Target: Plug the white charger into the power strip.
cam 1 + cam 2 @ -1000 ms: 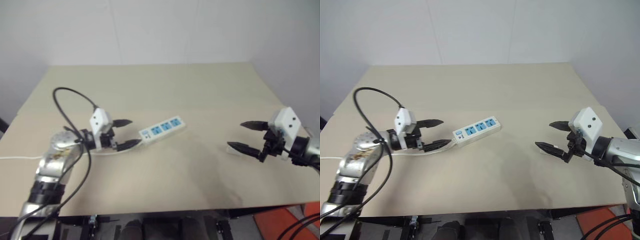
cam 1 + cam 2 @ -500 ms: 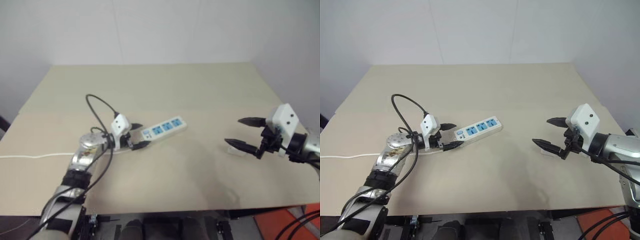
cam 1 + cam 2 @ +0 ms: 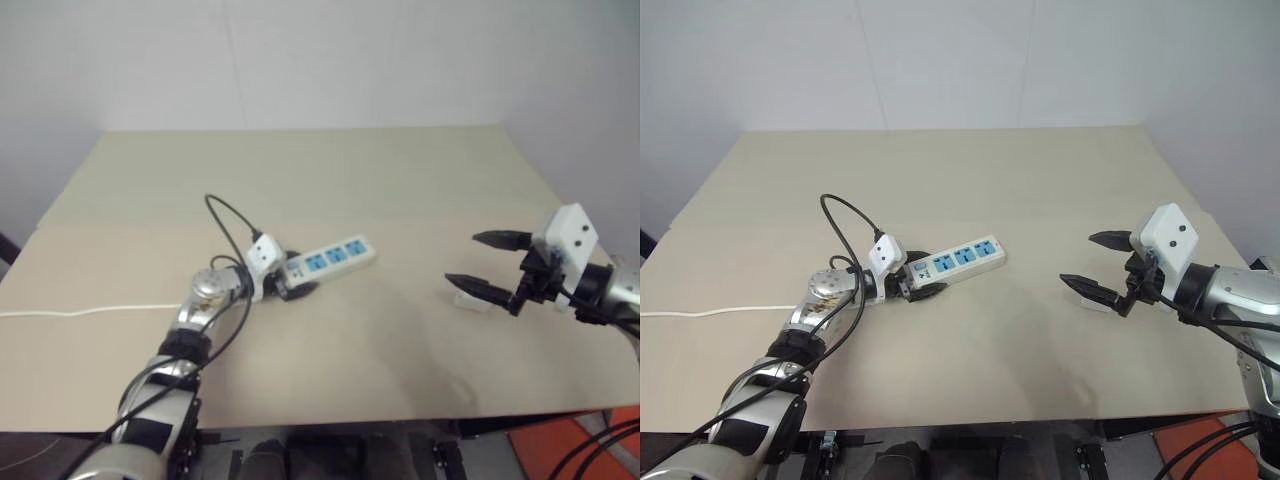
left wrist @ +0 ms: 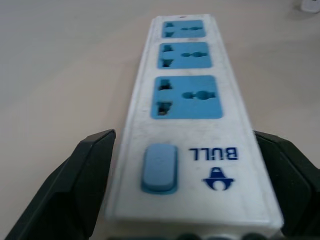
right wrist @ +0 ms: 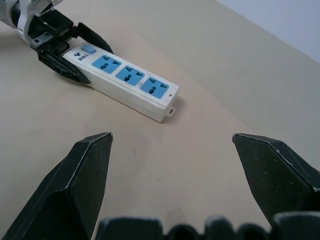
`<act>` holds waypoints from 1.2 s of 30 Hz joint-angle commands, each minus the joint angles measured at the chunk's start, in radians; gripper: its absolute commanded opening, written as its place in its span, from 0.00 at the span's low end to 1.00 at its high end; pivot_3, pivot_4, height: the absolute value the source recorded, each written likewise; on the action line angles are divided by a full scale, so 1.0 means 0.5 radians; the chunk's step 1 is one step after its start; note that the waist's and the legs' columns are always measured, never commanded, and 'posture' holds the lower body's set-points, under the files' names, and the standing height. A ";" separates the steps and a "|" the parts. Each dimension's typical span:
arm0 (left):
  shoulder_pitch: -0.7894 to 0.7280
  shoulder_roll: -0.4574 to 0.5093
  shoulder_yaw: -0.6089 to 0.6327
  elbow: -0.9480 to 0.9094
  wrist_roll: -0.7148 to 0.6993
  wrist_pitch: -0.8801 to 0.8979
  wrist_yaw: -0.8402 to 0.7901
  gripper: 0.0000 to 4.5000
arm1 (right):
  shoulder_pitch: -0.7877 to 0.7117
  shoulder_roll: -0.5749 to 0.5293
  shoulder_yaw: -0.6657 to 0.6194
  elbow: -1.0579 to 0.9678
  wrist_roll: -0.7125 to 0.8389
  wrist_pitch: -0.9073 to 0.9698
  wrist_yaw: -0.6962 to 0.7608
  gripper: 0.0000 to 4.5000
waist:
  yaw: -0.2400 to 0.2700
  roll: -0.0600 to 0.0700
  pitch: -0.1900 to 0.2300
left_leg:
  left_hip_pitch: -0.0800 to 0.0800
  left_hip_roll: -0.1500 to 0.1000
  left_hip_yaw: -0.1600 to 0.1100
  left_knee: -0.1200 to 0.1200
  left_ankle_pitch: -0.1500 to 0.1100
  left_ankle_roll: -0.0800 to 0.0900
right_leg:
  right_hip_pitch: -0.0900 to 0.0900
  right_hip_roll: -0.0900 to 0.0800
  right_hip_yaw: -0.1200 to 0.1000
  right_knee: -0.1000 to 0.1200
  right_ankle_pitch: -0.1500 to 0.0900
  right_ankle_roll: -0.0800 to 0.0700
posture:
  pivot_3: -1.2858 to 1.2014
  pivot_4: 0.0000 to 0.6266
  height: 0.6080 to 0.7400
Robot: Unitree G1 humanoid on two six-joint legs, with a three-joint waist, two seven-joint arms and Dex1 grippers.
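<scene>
Power strip [image 4: 192,125] marked "BULL"

You see the power strip [image 3: 956,259] lying flat on the table, a long white bar with three blue socket faces up and a blue switch at its near left end, which sits between two black fingers. The white charger [image 3: 470,300] is a small white block resting on the table, well apart to the right
</scene>
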 commanded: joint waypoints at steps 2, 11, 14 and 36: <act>0.063 0.013 0.023 0.038 0.013 -0.023 0.004 0.74 | -0.014 -0.008 -0.057 -0.066 0.053 0.008 -0.025 1.00 | -0.004 0.000 0.000 | 0.000 0.000 0.000 0.000 0.000 0.000 | 0.000 0.000 0.000 0.001 0.000 0.000 | 0.52 0.24 1.00; 0.222 0.134 0.014 -0.543 -0.222 0.112 -0.462 0.74 | -0.058 -0.021 -0.019 -0.031 0.057 -0.011 -0.017 1.00 | -0.010 0.000 0.000 | -0.002 0.000 0.000 0.000 0.000 0.000 | -0.003 0.000 0.001 0.000 0.000 0.000 | 0.52 0.24 1.00; 0.283 0.197 -0.017 -0.694 -0.229 0.134 -0.586 0.74 | -0.074 -0.015 0.005 -0.028 0.058 -0.010 -0.010 1.00 | -0.002 0.000 0.000 | -0.003 0.000 0.000 0.000 0.000 0.000 | -0.004 0.000 0.001 0.000 0.000 0.000 | 0.52 0.24 1.00; 0.454 0.177 -0.089 -0.710 -0.178 -0.019 -0.650 1.00 | -0.124 0.002 0.134 -0.036 0.083 -0.003 0.020 1.00 | 0.006 0.000 0.000 | -0.002 0.000 -0.001 0.000 0.000 0.000 | -0.001 0.000 0.000 -0.002 0.000 0.000 | 0.52 0.24 1.00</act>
